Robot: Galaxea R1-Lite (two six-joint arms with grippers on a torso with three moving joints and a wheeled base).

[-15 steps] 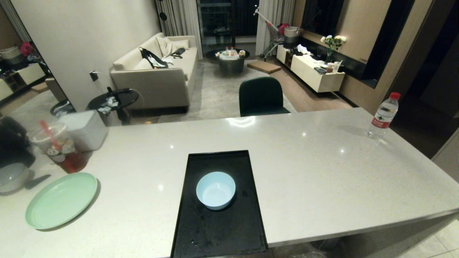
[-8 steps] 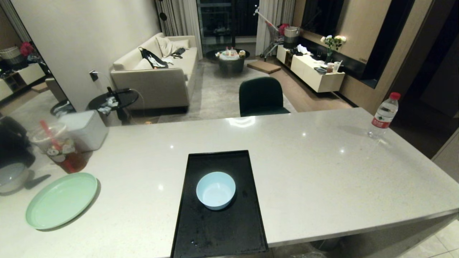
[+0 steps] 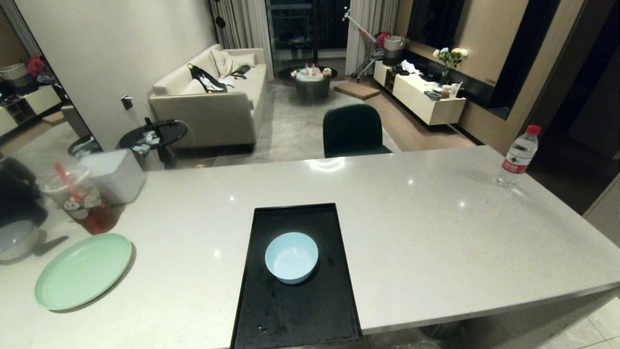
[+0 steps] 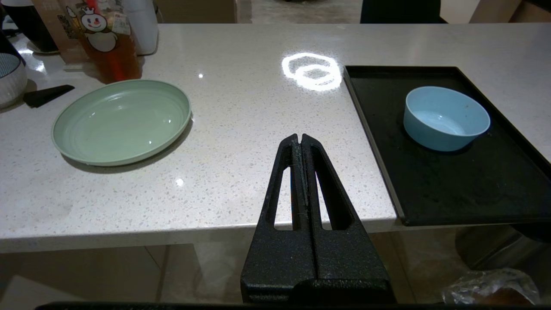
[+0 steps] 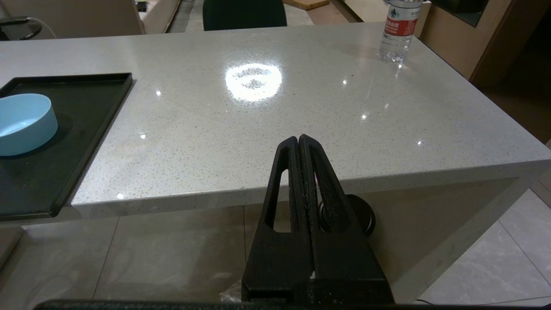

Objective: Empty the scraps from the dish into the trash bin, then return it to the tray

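A long pale speckled stone counter (image 3: 436, 228) fills the near half of the head view, glossy enough to throw back ceiling lights as bright spots. On it, near the front edge and roughly centred, lies the black tray (image 3: 295, 320), its near end reaching just over the counter's edge. The light-blue dish (image 3: 291, 257) stands upright on the tray, about in its middle, and looks empty inside. To the robot's left a mint-green plate (image 3: 82, 271) rests flat on the stone, well apart from the tray. Behind it stand a clear cup of reddish drink (image 3: 80, 198) with a red straw and a white box-like container (image 3: 116, 174); the rim of a white-grey bowl (image 3: 14, 240) shows at the far left edge. At the far right corner of the counter stands 1 water bottle (image 3: 518, 155) with a red cap.

Beyond the counter a dark green chair (image 3: 353, 131) faces it. Further back the room holds a beige sofa (image 3: 213, 97), a round dark coffee table (image 3: 312, 80), a low white sideboard (image 3: 426, 99) with flowers, and curtains at a dark window.

Neither arm appears in the head view. Each wrist view shows its gripper held low before the counter's front edge: the left gripper (image 4: 300, 137) with fingers pressed together, grasping nothing, and the right gripper (image 5: 298, 138) likewise clenched and empty.
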